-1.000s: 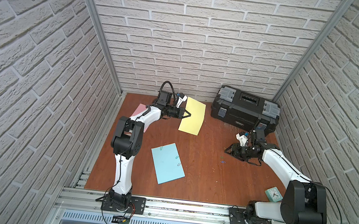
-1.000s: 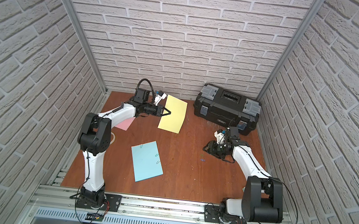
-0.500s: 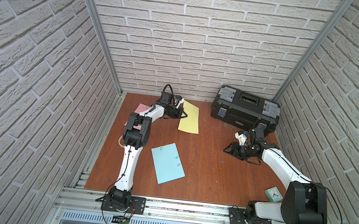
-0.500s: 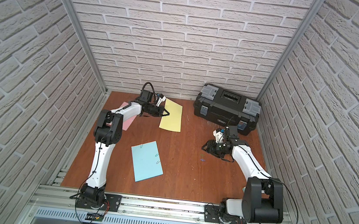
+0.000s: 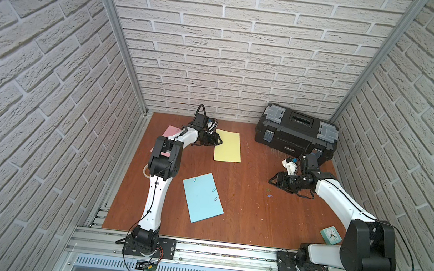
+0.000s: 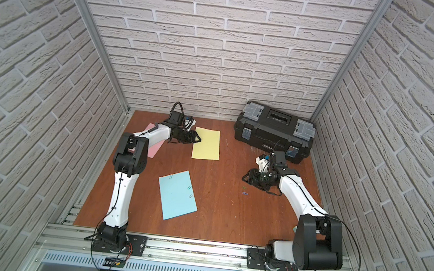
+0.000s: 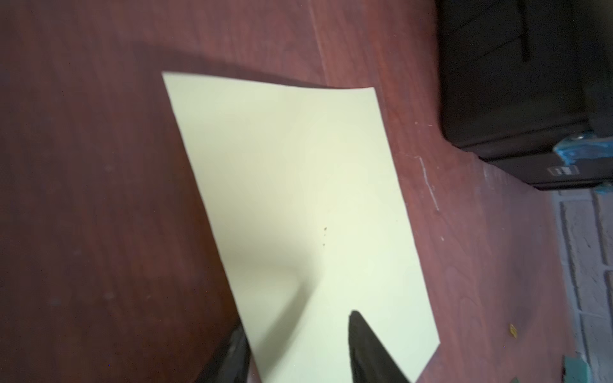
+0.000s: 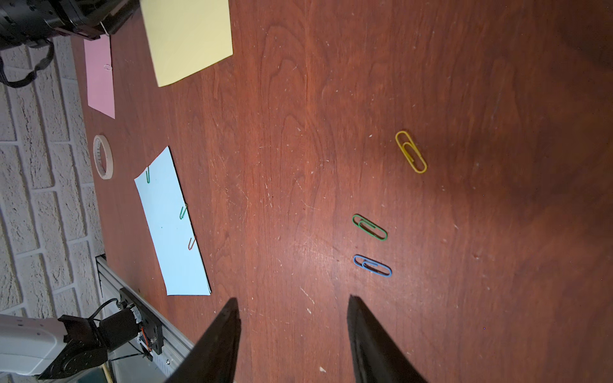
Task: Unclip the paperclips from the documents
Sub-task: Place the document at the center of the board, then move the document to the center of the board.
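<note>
Left arm (image 5: 157,190) is extended rearward, forearm levelled; left gripper (image 5: 217,141) is held low, jaws parted. Right arm (image 5: 341,200) is bent inward; right gripper (image 5: 274,180) is held low, jaws parted.

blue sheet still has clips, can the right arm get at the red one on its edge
Probably yes: the right gripper is open and empty, with only bare table between it and the red paperclip on the light blue sheet.
</note>
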